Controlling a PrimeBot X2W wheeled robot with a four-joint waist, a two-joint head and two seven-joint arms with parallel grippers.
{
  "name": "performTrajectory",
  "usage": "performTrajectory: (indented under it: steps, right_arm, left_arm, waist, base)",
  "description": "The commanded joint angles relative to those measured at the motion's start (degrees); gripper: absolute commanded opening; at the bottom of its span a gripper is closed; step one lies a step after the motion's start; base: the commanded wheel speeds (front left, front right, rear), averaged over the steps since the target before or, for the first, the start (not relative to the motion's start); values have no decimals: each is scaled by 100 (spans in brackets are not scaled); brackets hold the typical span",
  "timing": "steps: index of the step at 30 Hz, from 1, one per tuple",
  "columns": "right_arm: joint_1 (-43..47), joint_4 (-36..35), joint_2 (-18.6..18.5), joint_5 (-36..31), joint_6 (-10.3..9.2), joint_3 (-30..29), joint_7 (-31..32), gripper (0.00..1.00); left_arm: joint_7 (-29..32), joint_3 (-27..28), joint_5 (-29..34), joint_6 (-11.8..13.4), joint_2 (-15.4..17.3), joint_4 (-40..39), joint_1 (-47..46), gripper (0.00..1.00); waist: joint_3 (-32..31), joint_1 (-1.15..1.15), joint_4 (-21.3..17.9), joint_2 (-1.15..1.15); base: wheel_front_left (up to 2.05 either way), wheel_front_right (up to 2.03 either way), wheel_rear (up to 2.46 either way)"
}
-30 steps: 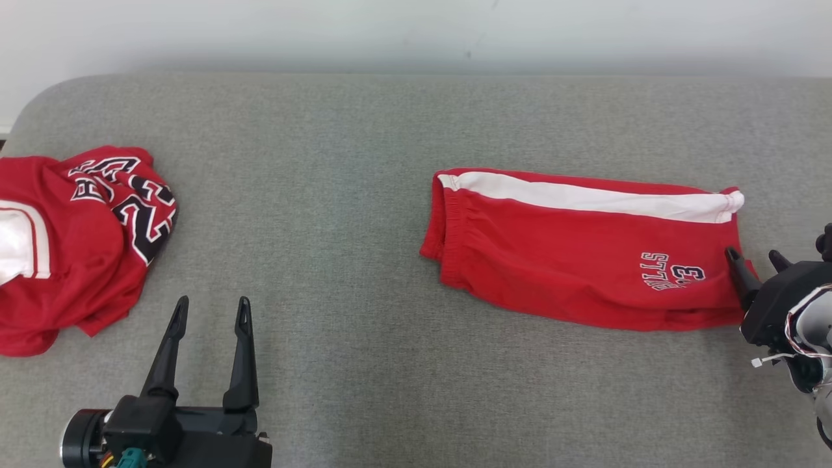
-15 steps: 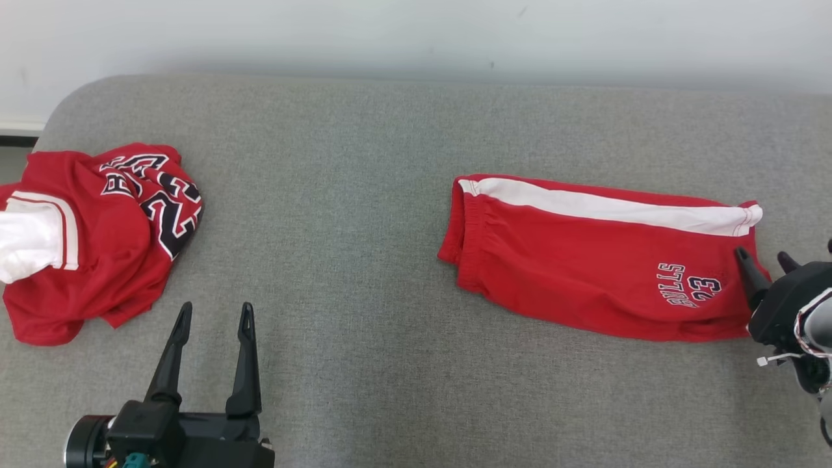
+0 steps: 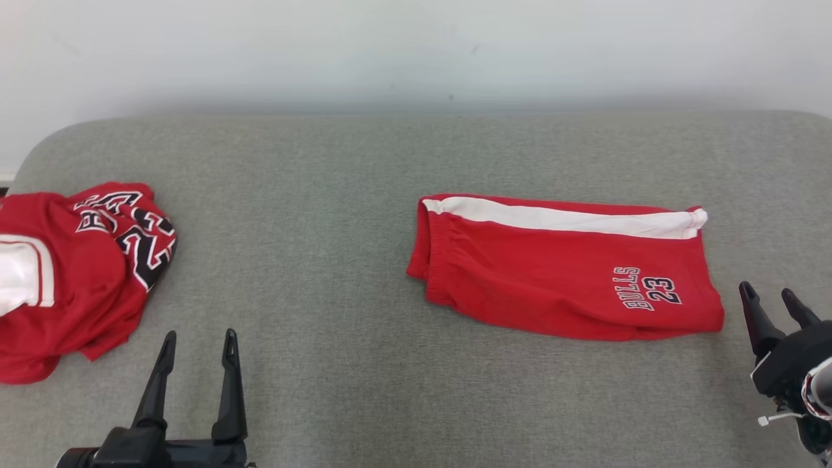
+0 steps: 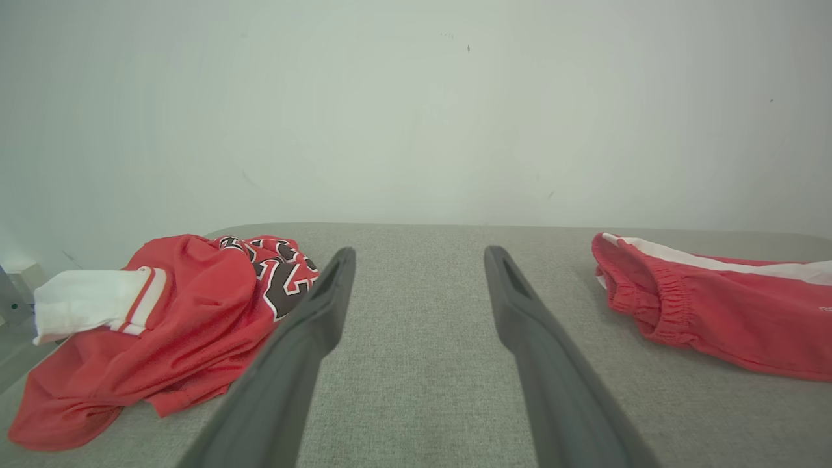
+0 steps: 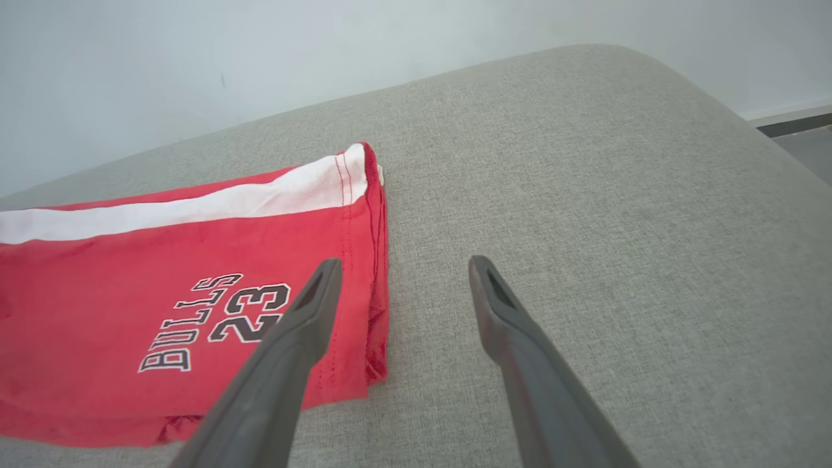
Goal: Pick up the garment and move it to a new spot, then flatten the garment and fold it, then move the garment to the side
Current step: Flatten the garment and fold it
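A grey padded surface [image 3: 312, 195] is seen beneath two red garments: folded shorts [image 3: 552, 286] with a white stripe are laid flat on its right half, and a crumpled jersey [image 3: 71, 286] is heaped at its left edge. The right gripper [image 3: 766, 290] is held just beside the shorts' hem, and the left gripper [image 3: 199, 334] near the jersey; both are spread wide, with nothing gripped.

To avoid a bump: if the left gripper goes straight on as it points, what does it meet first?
Likely nothing: the left gripper points over bare grey cushion, between the jersey and the shorts, toward the white wall. Depth is unclear.
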Motion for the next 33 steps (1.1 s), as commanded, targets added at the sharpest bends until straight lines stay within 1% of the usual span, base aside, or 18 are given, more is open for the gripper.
performTrajectory:
  steps: [1, 4, 8, 12, 14, 17, 20, 22, 24, 27, 29, 33]
  right_arm:
    - [136, -75, -30, -19, -14, -60, -71, 100]
    - [342, -217, -26, -89, -14, -165, -141, 100]
    - [515, -373, -11, -185, -14, -451, -233, 100]
    - [764, -596, 9, -381, -14, -892, -281, 100]
    - [877, -808, 30, -583, -14, -1258, -284, 100]
    - [1245, -1168, 201, -967, -14, -1847, -285, 100]
    - [1541, -1491, 378, -1375, -14, -2314, -280, 100]
    - [1699, -1647, 514, -1609, -14, -2493, -280, 100]
    - [1740, -1715, 556, -1714, -14, -2561, -270, 100]
    - [1687, -1901, 667, -2016, -14, -2714, -62, 100]
    - [1469, -2021, 756, -2320, -14, -2828, 249, 100]
    - [1126, -1951, 877, -2681, -14, -2905, 679, 100]
  left_arm:
    - [-20, 42, 3, 24, -3, -37, 96, 100]
    - [-19, 119, 10, 18, -4, -70, 155, 100]
    - [-20, 156, 38, -5, -3, -82, 172, 100]
    - [-19, 190, 54, -42, -3, -75, 170, 100]
    - [-20, 218, 61, -38, -3, -88, 192, 100]
    - [-20, 255, 58, -44, -4, -112, 225, 100]
    - [-20, 279, 49, -36, -4, -130, 258, 100]
    - [-20, 281, 50, -31, -4, -137, 275, 100]
    - [-20, 278, 52, -30, -4, -139, 283, 100]
    - [-20, 258, 57, -26, -4, -154, 265, 100]
    - [-20, 220, 61, -18, -4, -174, 203, 100]
    - [-20, 161, 36, -1, -4, -185, 136, 100]
  waist:
    - [-93, 0, -137, 0]
    - [-104, 0, -260, 0]
    - [-119, 0, -336, 0]
    - [-161, 0, -353, 0]
    - [-182, 0, -354, 0]
    - [-205, 0, -340, 0]
    - [-219, 0, -322, 0]
    - [-227, 0, -300, 0]
    - [-228, 0, -286, 0]
    - [-203, 0, -228, 0]
    - [-140, 0, -150, 0]
    - [-41, 0, -35, 0]
  base:
    - [0, 0, 0]
    - [0, 0, 0]
    - [0, 0, 0]
    - [0, 0, 0]
    - [0, 0, 0]
    - [0, 0, 0]
    - [0, 0, 0]
    - [0, 0, 0]
    - [0, 0, 0]
    - [0, 0, 0]
    - [0, 0, 0]
    - [0, 0, 0]
